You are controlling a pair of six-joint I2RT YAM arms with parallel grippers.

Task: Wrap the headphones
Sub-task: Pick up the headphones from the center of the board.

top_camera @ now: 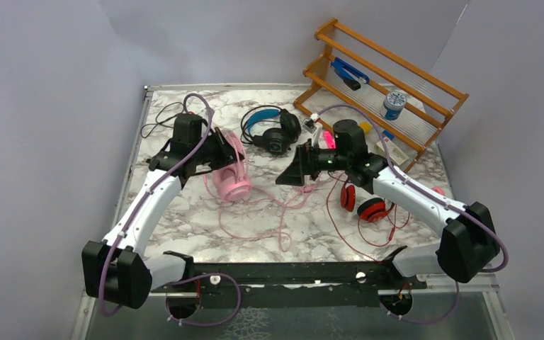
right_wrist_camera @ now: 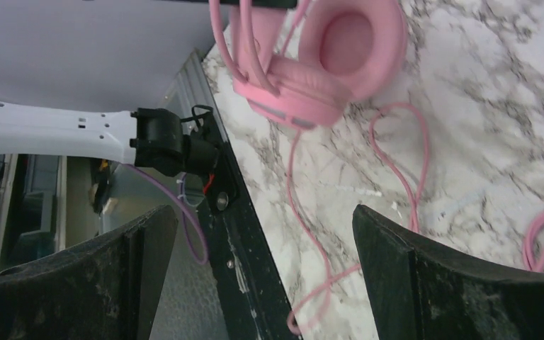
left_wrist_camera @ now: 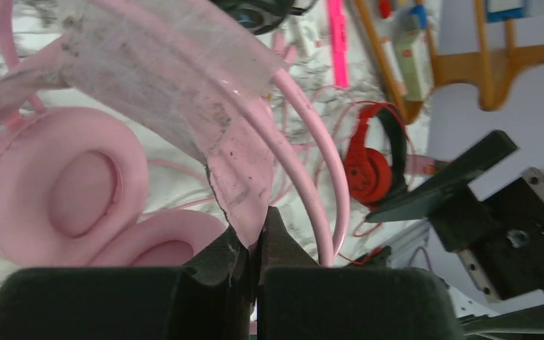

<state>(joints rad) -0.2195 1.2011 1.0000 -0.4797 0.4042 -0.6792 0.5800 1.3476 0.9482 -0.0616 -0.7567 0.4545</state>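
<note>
A: Now, gripping the pink headset (top_camera: 230, 178) by its headband with the left end effector (left_wrist_camera: 257, 244), jaws pressed together on the translucent inner strap. Sitting well left of the wooden rack (top_camera: 386, 78), earcups on or just over the table (top_camera: 184, 227); hard telling which.

B: And holding the right end effector (top_camera: 292, 170) wide apart, carrying nothing. Hovering between that headset and the rack, facing the pink earcups.

A: Judging the step as securing the first headset for winding the pink cable (top_camera: 269, 221). Trailing loose in loops, left of the rack and nearer the arm bases.

B: Leaving the black-and-blue headset (top_camera: 273, 131) just left of the rack and the red headset (top_camera: 365, 204) in front of it, both unwrapped.

A: Probably calling next for moving the open end effector left to the pink headset, closing on it as the left one lets go, then looping the cable round the band while steadying the headset.

B: Watching for the thin cable slipping, or snagging near the red one's lead.
</note>
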